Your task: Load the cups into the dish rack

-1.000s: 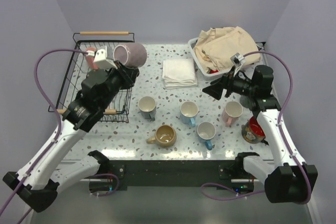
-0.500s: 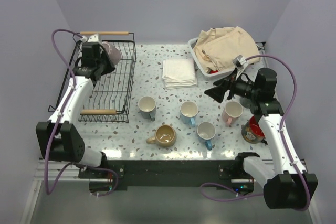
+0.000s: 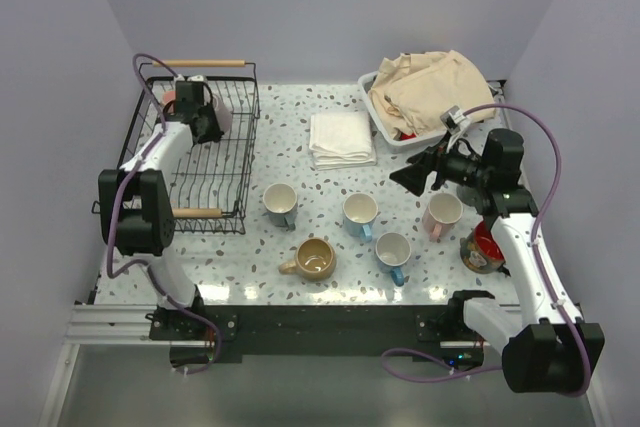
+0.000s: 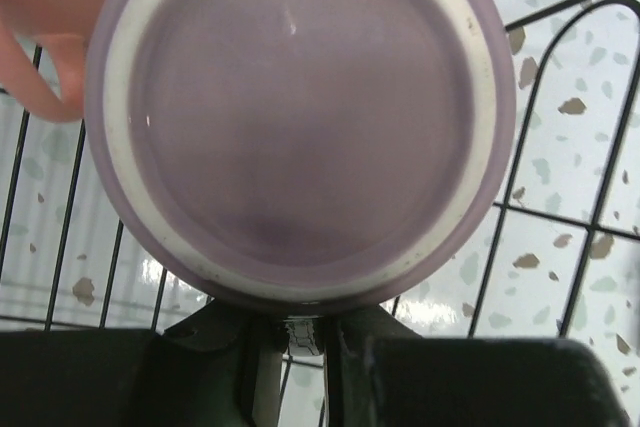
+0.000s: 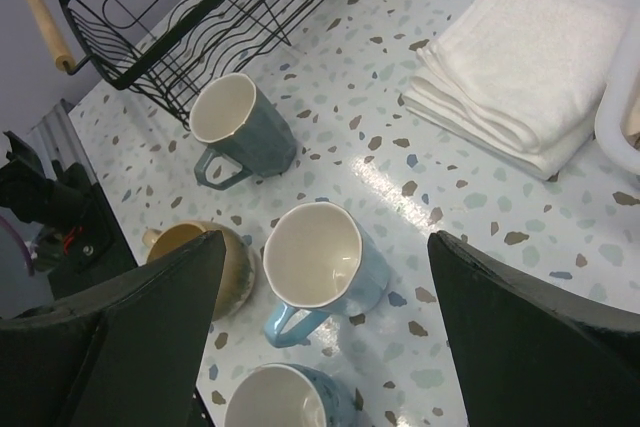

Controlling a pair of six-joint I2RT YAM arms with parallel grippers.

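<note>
Since 1 s ago, L arm was swung to the dish rack's [image 3: 200,172] far half; mauve mug [image 4: 300,117] is clamped in L gripper [image 3: 207,119] just beside pink mug [image 4: 40,17]. If released tilted, it could be knocked vs. that mug or tipped on the wires. R gripper [image 3: 408,177] is held spread, empty, right of table's centre.

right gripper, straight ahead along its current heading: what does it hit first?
Probably the light blue mug, centred between the right gripper's open jaws in the wrist view; depth is unclear.
</note>
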